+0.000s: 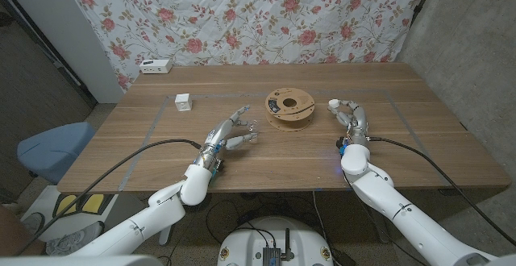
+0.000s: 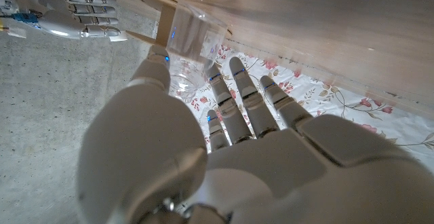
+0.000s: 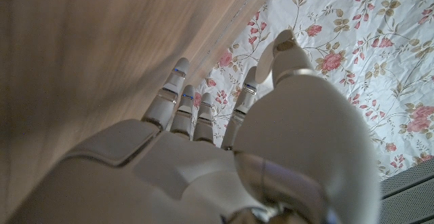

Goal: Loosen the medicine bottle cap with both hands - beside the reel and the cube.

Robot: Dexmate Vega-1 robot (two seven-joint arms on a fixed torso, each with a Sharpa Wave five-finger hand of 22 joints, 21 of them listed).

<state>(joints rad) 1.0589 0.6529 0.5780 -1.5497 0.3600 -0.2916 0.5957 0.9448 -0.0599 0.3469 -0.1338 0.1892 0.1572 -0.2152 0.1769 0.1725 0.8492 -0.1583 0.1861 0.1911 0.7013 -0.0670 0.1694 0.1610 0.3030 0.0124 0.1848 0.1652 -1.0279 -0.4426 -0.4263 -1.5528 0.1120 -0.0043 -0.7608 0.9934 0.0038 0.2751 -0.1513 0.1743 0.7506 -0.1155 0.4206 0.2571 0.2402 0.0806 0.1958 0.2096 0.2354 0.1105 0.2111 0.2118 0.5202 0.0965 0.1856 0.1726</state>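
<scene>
The tan cardboard reel (image 1: 290, 107) lies flat on the wooden table (image 1: 403, 137), slightly right of the middle. The small white cube (image 1: 183, 101) stands to its left, further back. My left hand (image 1: 230, 133) hovers left of and nearer than the reel, fingers spread toward it and holding a clear bottle. In the left wrist view its fingers (image 2: 241, 105) reach around the clear bottle. My right hand (image 1: 351, 121) stands right of the reel, fingers curled and holding a small white cap; the right hand (image 2: 68, 13) also appears in the left wrist view.
A white box (image 1: 155, 66) sits at the table's back left edge. A flowered cloth (image 1: 266, 16) hangs behind the table. A blue chair (image 1: 52, 147) stands off the table's left side. Thin tape lines (image 1: 157, 121) mark a rectangle on the tabletop.
</scene>
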